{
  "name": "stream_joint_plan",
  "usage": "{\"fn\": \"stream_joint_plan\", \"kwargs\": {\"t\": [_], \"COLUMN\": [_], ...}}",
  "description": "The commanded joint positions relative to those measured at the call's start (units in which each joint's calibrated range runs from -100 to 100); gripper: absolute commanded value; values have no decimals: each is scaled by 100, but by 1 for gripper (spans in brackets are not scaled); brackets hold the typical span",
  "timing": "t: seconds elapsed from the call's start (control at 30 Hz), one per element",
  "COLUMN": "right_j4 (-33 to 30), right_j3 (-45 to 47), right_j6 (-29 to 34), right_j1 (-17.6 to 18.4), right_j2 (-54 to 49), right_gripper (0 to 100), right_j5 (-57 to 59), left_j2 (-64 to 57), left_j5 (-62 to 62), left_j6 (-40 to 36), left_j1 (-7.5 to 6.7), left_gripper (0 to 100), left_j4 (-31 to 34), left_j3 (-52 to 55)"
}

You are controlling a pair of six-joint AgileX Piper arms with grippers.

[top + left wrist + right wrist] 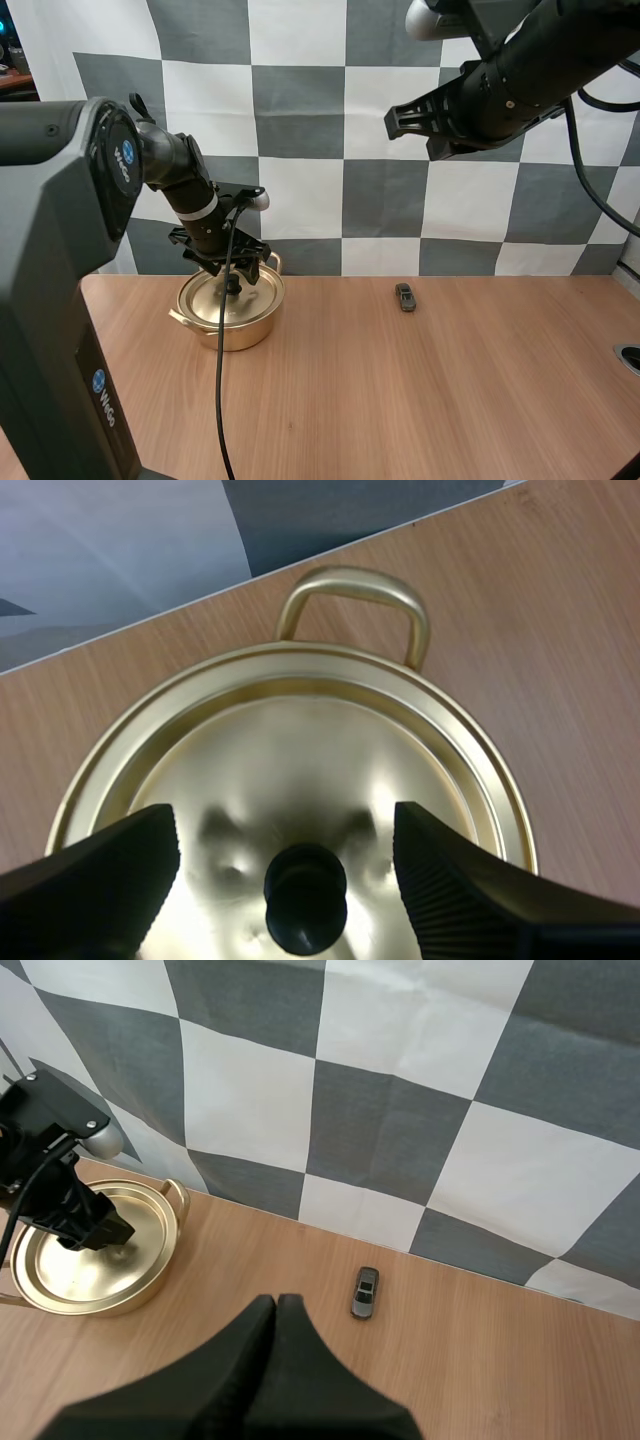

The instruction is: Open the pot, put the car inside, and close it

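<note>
Lid on pot; car to its right.

High view overlooks my table from behind; left wrist view close above the pot, right wrist view far; all 3 share it.

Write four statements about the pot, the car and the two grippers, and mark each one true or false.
1. The lid sits on the pot. True.
2. The left gripper has its jaws shut on the lid's knob. False: the jaws stand open on either side of the knob, with a gap on each side.
3. The car already lies inside the pot. False: it lies on the table, apart from the pot, on the right arm's side.
4. The right gripper has its jaws together on nothing, up above the table. True.
</note>
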Motion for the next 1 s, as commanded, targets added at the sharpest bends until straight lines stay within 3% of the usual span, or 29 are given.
{"fn": "stream_joint_plan", "kwargs": {"t": [0.0, 0.97], "right_j4": [43, 54], "right_j3": [1, 1], "right_j6": [-5, -5], "right_j1": [-1, -1], "right_j2": [-5, -5], "right_gripper": [0, 0], "right_j5": [6, 6], "left_j2": [-2, 288], "left_j5": [132, 724], "left_j6": [1, 32], "left_j1": [0, 0], "left_gripper": [100, 100], "left_j4": [-3, -3], "left_j3": [-4, -4]}}
